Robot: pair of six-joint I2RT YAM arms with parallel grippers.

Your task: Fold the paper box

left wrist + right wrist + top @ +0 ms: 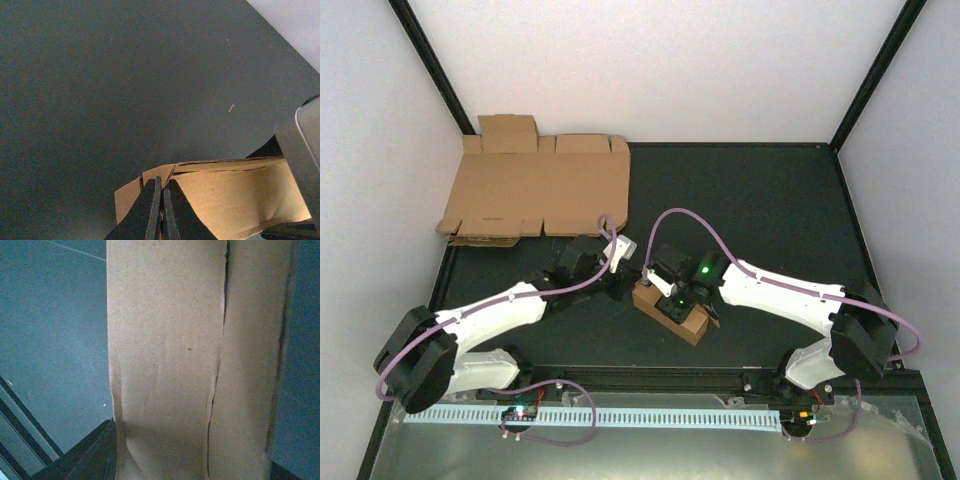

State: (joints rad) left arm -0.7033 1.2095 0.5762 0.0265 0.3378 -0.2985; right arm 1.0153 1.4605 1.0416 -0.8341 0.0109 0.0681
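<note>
The paper box (694,322) is a small brown folded box lying near the middle of the dark table, at an angle. My right gripper (676,300) comes down on it from the right, its fingers opening at the box's sides. In the right wrist view the box (165,340) fills the space between the fingers of that gripper (192,462). My left gripper (630,284) is at the box's left end. In the left wrist view its fingers (162,186) stand pressed together on a thin cardboard flap of the box (230,195).
A larger flat cardboard sheet lies at the back left corner, against the white walls. A white toothed rail (620,415) runs along the near edge by the arm bases. Part of my right gripper stands close beside the box in the left wrist view.
</note>
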